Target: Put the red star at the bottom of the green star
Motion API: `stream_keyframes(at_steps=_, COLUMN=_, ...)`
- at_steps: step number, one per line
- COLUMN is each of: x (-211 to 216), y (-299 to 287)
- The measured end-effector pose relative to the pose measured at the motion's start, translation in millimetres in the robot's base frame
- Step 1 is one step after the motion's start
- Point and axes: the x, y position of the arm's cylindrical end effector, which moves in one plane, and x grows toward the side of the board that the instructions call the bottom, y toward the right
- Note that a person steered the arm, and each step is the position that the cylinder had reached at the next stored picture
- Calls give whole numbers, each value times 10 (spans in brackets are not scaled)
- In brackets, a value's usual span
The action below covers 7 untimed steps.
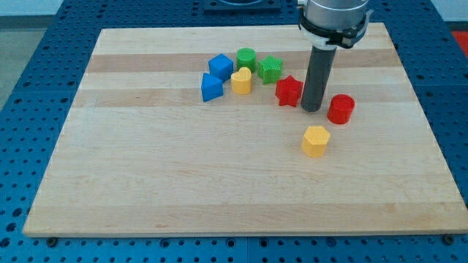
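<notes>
The red star lies on the wooden board, just below and to the right of the green star. The two stars stand close, nearly touching. My tip is right next to the red star on its right side, between it and the red cylinder.
A green cylinder, a blue cube, a blue triangular block and a yellow heart cluster left of the green star. A yellow hexagon lies below my tip. The board rests on a blue perforated table.
</notes>
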Motion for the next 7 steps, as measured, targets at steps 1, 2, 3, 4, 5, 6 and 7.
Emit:
stream_keyframes(at_steps=1, x=0, y=-1)
stream_keyframes(at_steps=2, x=-13, y=-19)
stream_keyframes(at_steps=3, x=-53, y=-59)
stream_keyframes(at_steps=4, x=-73, y=-131)
stream_keyframes(at_steps=5, x=-82, y=-202)
stream_keyframes(at_steps=6, x=-85, y=-245)
stream_keyframes(at_steps=7, x=-86, y=-292)
